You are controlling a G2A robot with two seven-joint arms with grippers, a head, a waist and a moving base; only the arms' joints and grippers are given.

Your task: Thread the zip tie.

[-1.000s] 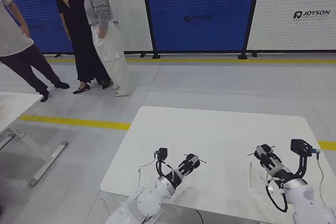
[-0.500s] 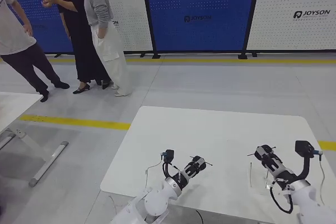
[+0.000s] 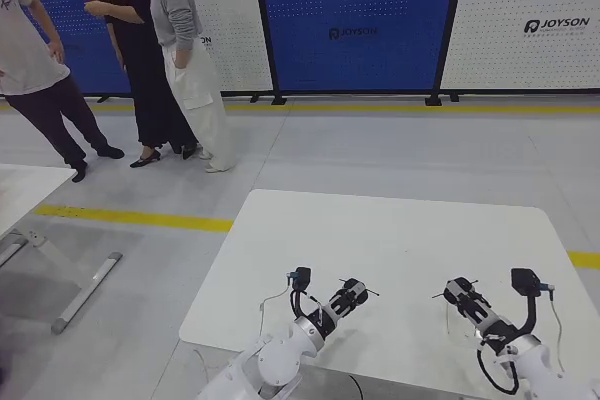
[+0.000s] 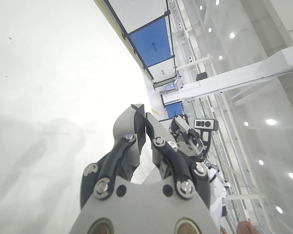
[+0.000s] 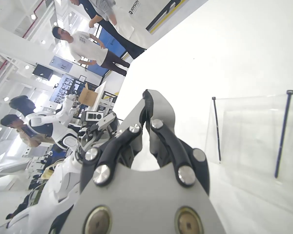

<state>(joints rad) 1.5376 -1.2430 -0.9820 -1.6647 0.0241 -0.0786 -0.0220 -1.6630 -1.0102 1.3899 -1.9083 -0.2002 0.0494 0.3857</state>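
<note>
The left claw (image 4: 145, 115) is pressed together with a thin black zip tie between its fingers, held low over the near part of the white table (image 3: 400, 230). The right claw (image 5: 146, 103) is likewise pressed together on a black zip tie, just above the table toward its near right side. The two claws are well apart, side by side along the table's near edge.

Just beside the right claw, a clear plastic sheet (image 5: 249, 127) rests on the table. A black zip tie (image 5: 216, 132) lies straight along the edge of the sheet closest to that claw, its head at the far end. I cannot tell whether it is on the sheet or under it. Another zip tie (image 5: 282, 135) lies straight toward the sheet's other side, roughly parallel to the first and apart from it, its head also at the far end. Neither of these two ties touches a claw.

Beyond the table a yellow line (image 3: 130, 217) runs across the grey floor, and behind it stand blue and white panels (image 3: 355, 45).
</note>
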